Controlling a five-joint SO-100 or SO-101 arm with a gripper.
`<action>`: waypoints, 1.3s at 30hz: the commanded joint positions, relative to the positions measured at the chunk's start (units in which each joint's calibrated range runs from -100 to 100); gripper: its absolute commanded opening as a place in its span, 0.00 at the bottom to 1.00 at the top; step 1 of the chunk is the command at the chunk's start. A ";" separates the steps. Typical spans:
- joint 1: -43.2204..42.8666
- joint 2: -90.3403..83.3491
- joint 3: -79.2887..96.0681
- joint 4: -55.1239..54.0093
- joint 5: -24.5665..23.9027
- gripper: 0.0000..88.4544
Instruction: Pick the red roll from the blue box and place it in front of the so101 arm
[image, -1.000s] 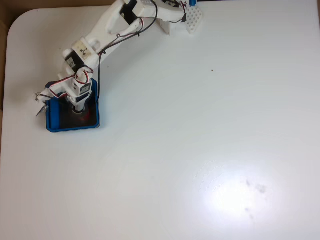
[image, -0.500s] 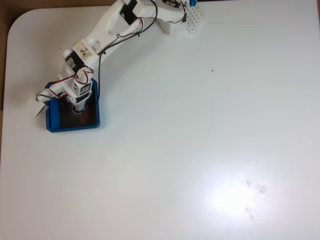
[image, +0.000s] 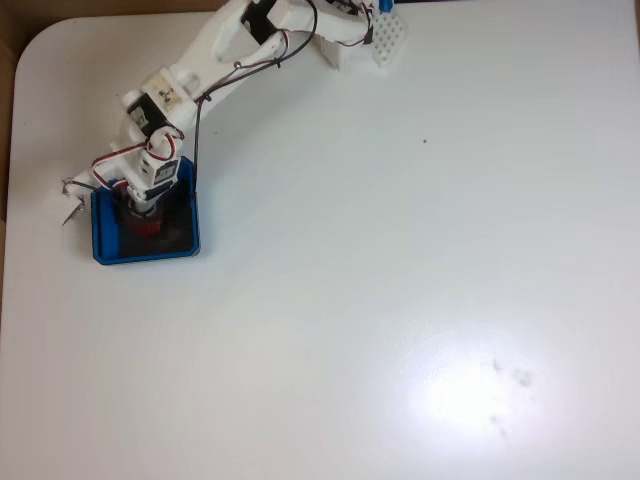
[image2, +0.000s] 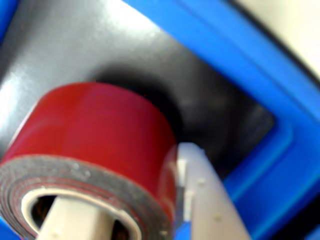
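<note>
Roll position: the red roll (image2: 95, 135) sits inside the blue box (image2: 260, 105), over its black floor. A dark shadow under it in the wrist view suggests it may be raised a little; not certain. In the fixed view the roll (image: 146, 226) shows as a red patch below the wrist, near the box's (image: 150, 253) middle.

End effector: the end effector (image2: 145, 205) pinches the roll's wall. One finger runs down through the pale core, the other presses on the red outer side. In the fixed view the end effector (image: 142, 214) points down into the box.

Key relation: the roll is in the end effector's grip, not apart from it. Its core axis runs along the fingers, roughly upright to the box floor.

Arm: the arm (image: 200, 70) reaches from its base at the table's top edge to the box at the left, fixed view.

Step, judged: grasp made, carry not yet done.

Next move, judged: lift over the blue rim, then swing toward the open table (image: 420, 300) before the base.

Risk, judged: a one-wall grip could let the roll tilt or slip.
</note>
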 joint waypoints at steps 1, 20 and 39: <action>0.27 -8.54 -2.65 -0.07 -0.08 0.01; -3.14 -34.05 17.66 0.09 0.53 0.01; -25.81 -66.99 61.14 0.01 0.53 0.01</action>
